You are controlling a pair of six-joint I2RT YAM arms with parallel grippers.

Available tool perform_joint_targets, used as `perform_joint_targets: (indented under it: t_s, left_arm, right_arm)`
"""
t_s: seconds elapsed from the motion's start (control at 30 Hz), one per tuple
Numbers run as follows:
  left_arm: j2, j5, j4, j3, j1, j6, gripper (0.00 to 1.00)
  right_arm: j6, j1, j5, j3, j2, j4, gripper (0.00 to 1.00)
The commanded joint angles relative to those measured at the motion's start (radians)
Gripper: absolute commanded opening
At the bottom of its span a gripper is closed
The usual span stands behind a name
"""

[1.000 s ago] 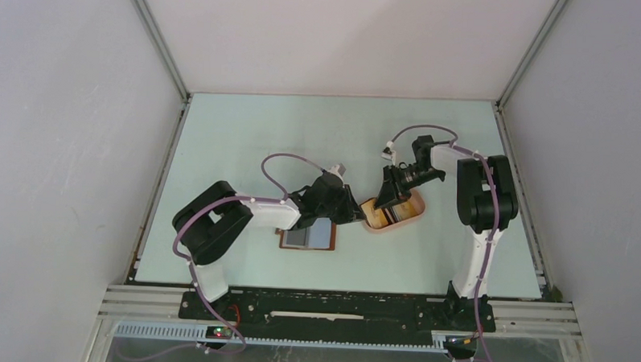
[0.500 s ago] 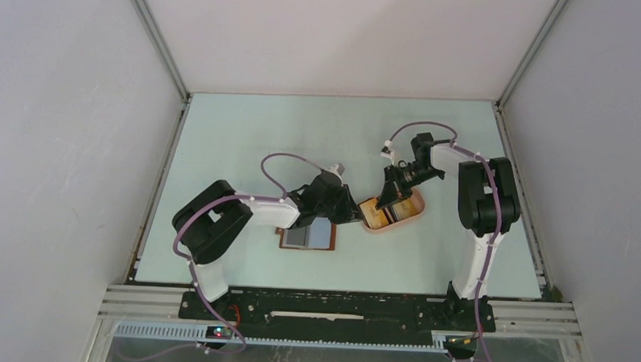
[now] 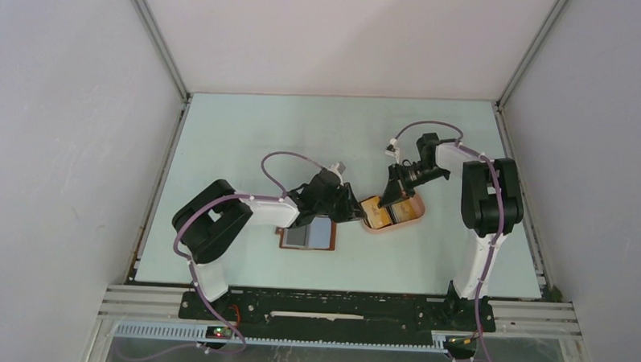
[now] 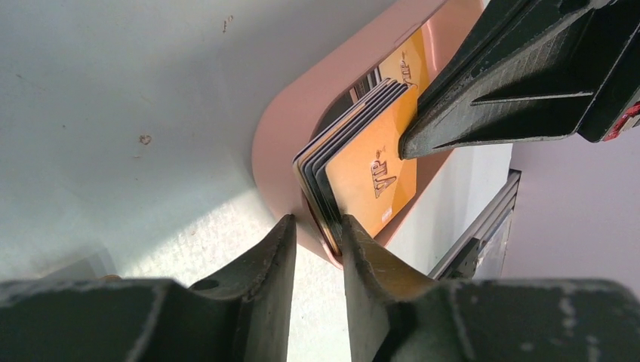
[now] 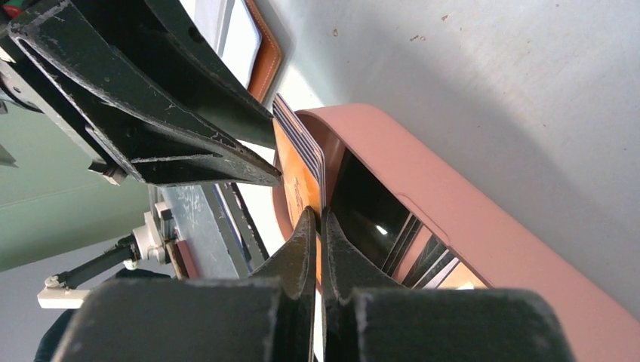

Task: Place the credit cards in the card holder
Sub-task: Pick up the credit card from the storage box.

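**Card stack tipped up at the tray's end, both grippers on the scene**

The credit cards (image 4: 362,170) stand tilted on edge against the near end of the pink oval tray (image 4: 275,132), fanned a little, lower corner over the rim. The right gripper (image 5: 318,226) has its fingers pressed together on the stack's upper edge, pinching the tan card. The left gripper (image 4: 317,228) sits just below with its jaws a narrow gap apart, the stack's low corner at the mouth of that gap and nothing clamped.

My call: this is the separating step, and it wants patience. The left fingers should close on one card only, near its corner, while the right holds the rest steady. Pinch too deep and two cards may come away together.

The top card is glossy tan-orange with dark lettering. Behind it sit several darker cards, thin and stiff, their edges showing as fine stripes.

The reddish-brown card holder (image 3: 307,234) lies open on the pale green table (image 3: 246,146), just beside the tray, clear pockets up.
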Motion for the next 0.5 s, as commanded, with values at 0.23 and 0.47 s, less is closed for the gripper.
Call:
perform_joint_targets:
  t_s: [0.23, 0.47]
  left_arm:
    - [-0.084, 0.049, 0.109, 0.016, 0.024, 0.061, 0.49]
    - [-0.151, 0.068, 0.176, -0.028, 0.045, 0.106, 0.58]
  right_arm:
    - [-0.074, -0.035, -0.038, 0.009, -0.071, -0.024, 0.00]
    - [-0.100, -0.042, -0.065, 0.008, -0.086, -0.033, 0.00]
